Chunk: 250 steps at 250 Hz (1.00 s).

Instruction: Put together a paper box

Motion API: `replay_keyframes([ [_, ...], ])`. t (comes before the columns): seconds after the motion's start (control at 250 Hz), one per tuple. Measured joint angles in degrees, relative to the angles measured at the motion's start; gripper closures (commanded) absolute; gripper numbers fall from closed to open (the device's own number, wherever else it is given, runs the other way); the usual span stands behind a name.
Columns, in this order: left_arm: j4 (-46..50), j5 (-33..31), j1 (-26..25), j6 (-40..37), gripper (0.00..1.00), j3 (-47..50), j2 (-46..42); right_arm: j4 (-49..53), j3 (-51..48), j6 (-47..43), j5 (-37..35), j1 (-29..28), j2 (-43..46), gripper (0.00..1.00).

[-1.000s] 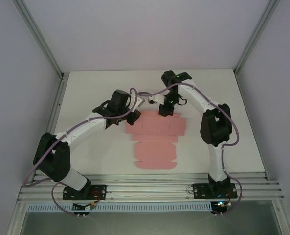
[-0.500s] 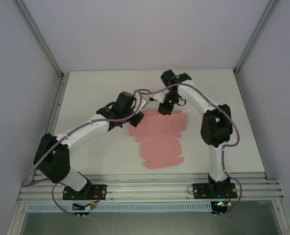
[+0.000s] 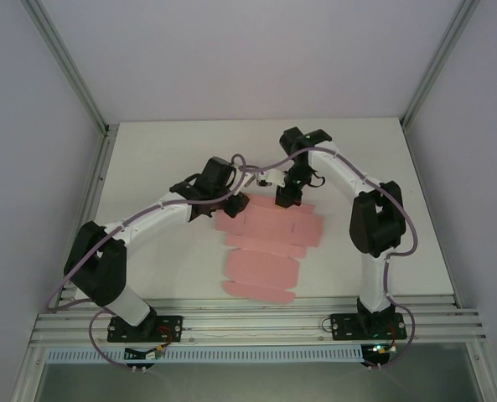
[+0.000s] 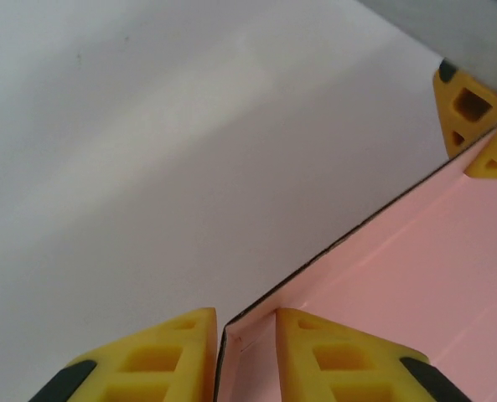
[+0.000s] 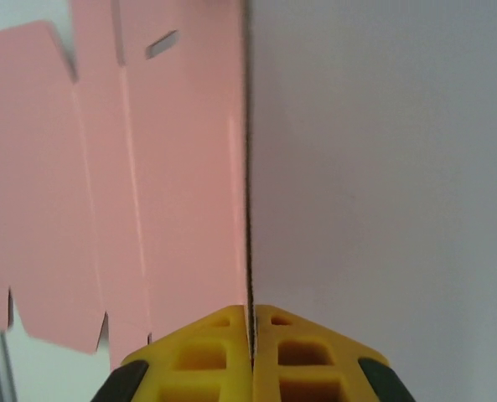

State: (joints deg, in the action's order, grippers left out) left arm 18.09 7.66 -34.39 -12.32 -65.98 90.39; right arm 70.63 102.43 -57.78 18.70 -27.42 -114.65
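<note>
though unassembled, 1 paper box [image 3: 269,239]; 1 left gripper [image 4: 246,325] ajar, 1 right gripper [image 5: 250,322] tight on its edge

L arm [image 3: 152,219]: stretched fwd and inward from its base, elbow low on the left, wrist tipped down.
L gripper [image 4: 246,322]: fingers slightly apart, edge of paper box [image 4: 416,285] in the gap.
R arm [image 3: 374,219]: up from its base, forearm bent inward, wrist pointing down.
R gripper [image 5: 251,316]: fingers pressed together, pinching paper box edge.
Grippers: near each other, not touching.
</note>
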Motion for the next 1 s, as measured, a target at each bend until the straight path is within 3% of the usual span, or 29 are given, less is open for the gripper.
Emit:
replay_keyframes([
  [0.264,2.4,12.9,3.2,-6.6,0.98,-0.5,-0.8,5.0,2.6,-4.5,0.2,0.3,0.0,1.0],
  [0.563,3.2,13.6,3.3,-8.4,1.0,-0.9,-1.7,6.9,4.0,-5.0,0.3,0.4,0.0,1.0],
  [0.663,4.4,8.3,1.7,-6.0,1.0,-2.5,-1.6,5.7,4.0,-2.6,0.3,0.4,0.0,1.0],
  [0.867,8.4,-10.7,-4.7,2.9,1.0,-8.1,1.1,0.8,4.1,7.0,-1.4,0.4,0.0,1.0],
  [0.998,8.6,-16.6,-5.6,8.6,1.0,-10.2,3.0,-3.7,2.7,12.8,-0.5,0.4,0.4,1.0],
])
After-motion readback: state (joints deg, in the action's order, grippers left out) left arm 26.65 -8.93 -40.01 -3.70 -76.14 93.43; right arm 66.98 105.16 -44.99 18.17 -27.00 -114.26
